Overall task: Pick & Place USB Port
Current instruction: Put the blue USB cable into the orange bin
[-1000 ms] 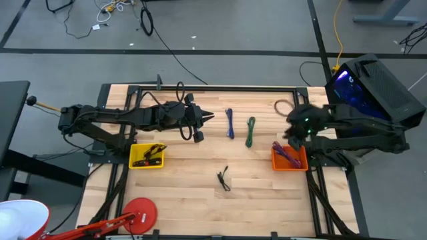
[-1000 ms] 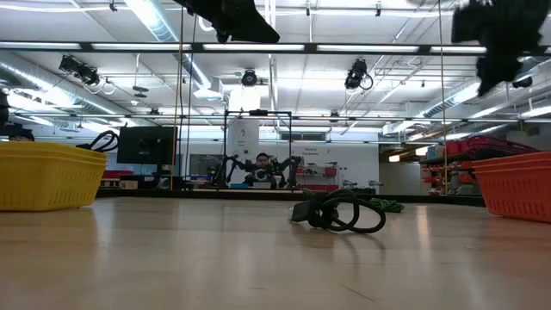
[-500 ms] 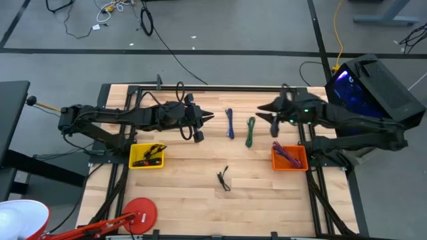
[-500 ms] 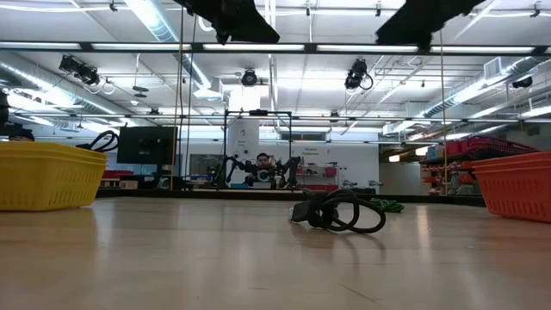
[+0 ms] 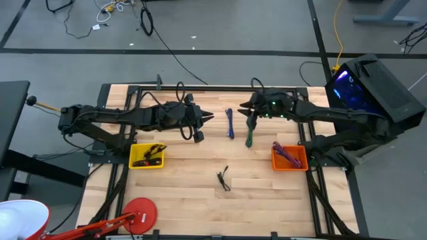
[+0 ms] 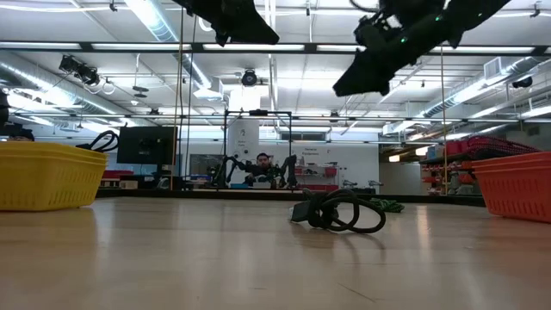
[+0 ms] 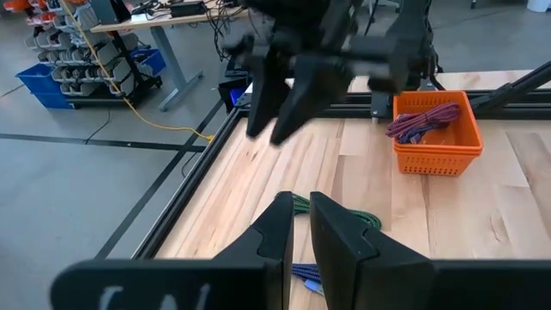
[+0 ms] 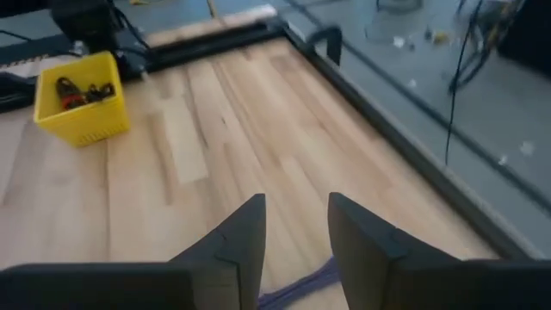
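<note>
Scanning the high view from the left, we find a yellow plastic basket (image 5: 147, 157) with latticed walls, holding a tangle of dark and red cable, on the pale planked wooden table (image 5: 187, 193). Above it, left of centre, the left gripper (image 5: 205, 117) hangs over the boards with its dark fingers nearly together, a narrow slit between them in its wrist view.

Lower centre, we see the black USB cable (image 5: 223, 179) lying alone, small and kinked; the low view shows it as a glossy coiled loop (image 6: 337, 210) with a blocky plug.

Upper centre lie a blue cable (image 5: 229, 123) and a green cable (image 5: 250, 132), both thin bundled strands. The right gripper (image 5: 250, 115) is moving left high over the green one, its fingers moderately spread and holding nothing.

Right of centre sits an orange mesh basket (image 5: 289, 160) with purple cable inside.
</note>
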You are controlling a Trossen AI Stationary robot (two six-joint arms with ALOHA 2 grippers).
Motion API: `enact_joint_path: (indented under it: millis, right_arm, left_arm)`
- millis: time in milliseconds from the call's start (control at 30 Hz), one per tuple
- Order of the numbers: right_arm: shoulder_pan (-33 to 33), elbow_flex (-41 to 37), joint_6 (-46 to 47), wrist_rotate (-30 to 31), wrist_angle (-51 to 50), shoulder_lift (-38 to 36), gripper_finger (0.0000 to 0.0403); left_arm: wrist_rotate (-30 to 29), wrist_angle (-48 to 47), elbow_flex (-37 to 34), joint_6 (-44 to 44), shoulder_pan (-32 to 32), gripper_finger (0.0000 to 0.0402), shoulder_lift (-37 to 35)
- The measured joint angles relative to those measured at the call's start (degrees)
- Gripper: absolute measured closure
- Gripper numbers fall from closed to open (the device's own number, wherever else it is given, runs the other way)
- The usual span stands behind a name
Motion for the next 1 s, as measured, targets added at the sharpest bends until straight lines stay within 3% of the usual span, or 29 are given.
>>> enact_joint_path:
  millis: [467,700,1000]
  right_arm:
    - [-3.6,2.3,5.9,-0.1,0.8,12.8,0.0276]
    - [-2.0,9.0,1.1,9.6,-9.5,19.3,0.0276]
    - [0.4,11.1,2.2,13.1,-9.8,25.3,0.0276]
  left_arm:
    - [0.0,0.0,0.0,0.0,0.0,0.0353,0.0]
    - [0.0,0.0,0.0,0.0,0.0,0.0353,0.0]
    - [0.0,-0.4,0.0,-0.1,0.0,0.0353,0.0]
